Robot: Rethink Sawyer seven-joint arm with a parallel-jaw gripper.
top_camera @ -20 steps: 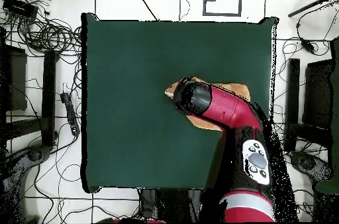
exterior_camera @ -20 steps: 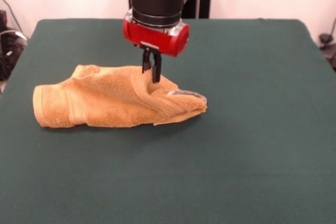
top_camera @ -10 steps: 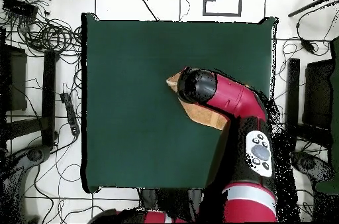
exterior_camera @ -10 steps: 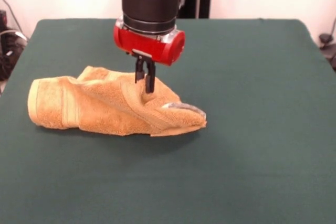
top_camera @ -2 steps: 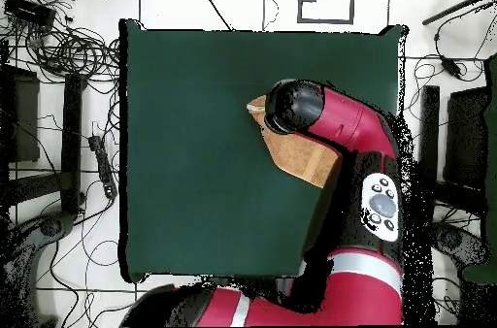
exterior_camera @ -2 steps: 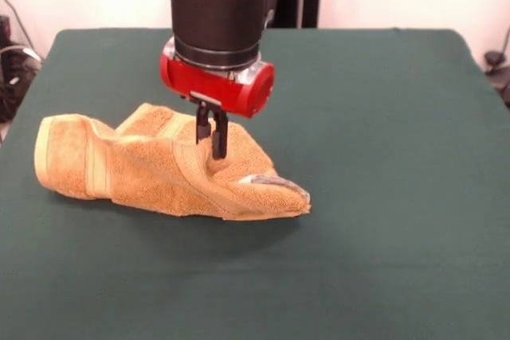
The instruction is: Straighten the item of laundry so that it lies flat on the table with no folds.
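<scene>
Front view: the gripper (exterior_camera @ -2 steps: pixel 216 142) is pinched tight on a fold of the towel (exterior_camera @ -2 steps: pixel 151 173), which lies bunched up on the left part of the green table (exterior_camera @ -2 steps: pixel 382 157). A white wall stands behind. From above, the arm (top_camera @ -2 steps: pixel 335 130) hides most of the towel, and cables (top_camera @ -2 steps: pixel 68 48) cover the floor.

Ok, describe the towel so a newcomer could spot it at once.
Start from the big dark green table. Under the red and black arm, the end effector pinches a crumpled orange-tan terry towel. It is the only cloth item there, bunched in folds, with a stripe band near one end.
</scene>
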